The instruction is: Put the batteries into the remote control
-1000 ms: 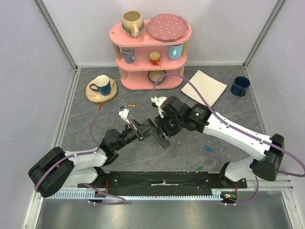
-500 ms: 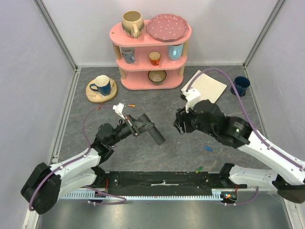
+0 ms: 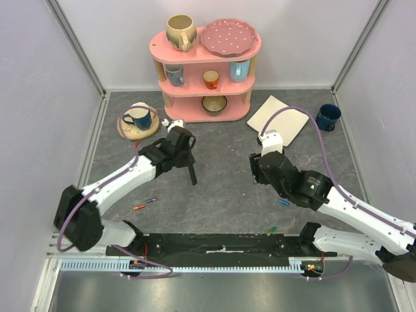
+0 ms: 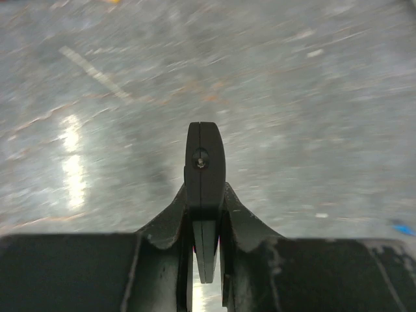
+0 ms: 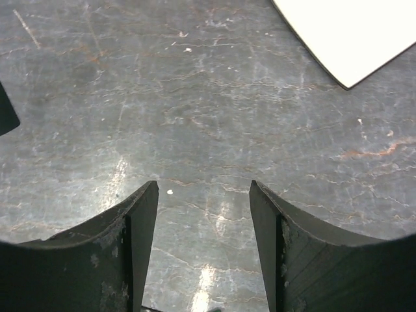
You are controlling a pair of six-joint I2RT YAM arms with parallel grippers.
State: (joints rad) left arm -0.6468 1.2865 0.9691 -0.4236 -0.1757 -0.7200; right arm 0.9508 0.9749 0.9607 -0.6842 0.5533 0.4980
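The left gripper (image 3: 186,158) was clamped on the remote control (image 3: 191,173), a slim black bar that stuck out of its fingers toward 5 o'clock in the top view, over the grey table (image 3: 221,195) at 6 o'clock of the pink shelf (image 3: 188,117). In the left wrist view the remote control (image 4: 205,166) showed end-on, pinched upright between the two fingers (image 4: 162,227) of the left gripper (image 4: 205,214). The table behind it was blurred, and whether the bar's tip touched the surface could not be told.

The right gripper (image 3: 255,170) stood well apart at 3 o'clock of the remote control. Its wrist view showed the right gripper (image 5: 203,221) spread wide over the table, holding nothing. A blue battery (image 3: 284,201) lay at 5 o'clock of the right gripper, beside that arm, and a green battery (image 3: 272,230) lay near the table's near edge at 6 o'clock of the blue one. Two batteries (image 3: 151,200) lay close together at 8 o'clock of the remote control, beside the left arm. A white sheet (image 3: 278,120) lay at 1 o'clock of the right gripper, and the right wrist view caught the white sheet (image 5: 344,32) at its top right corner
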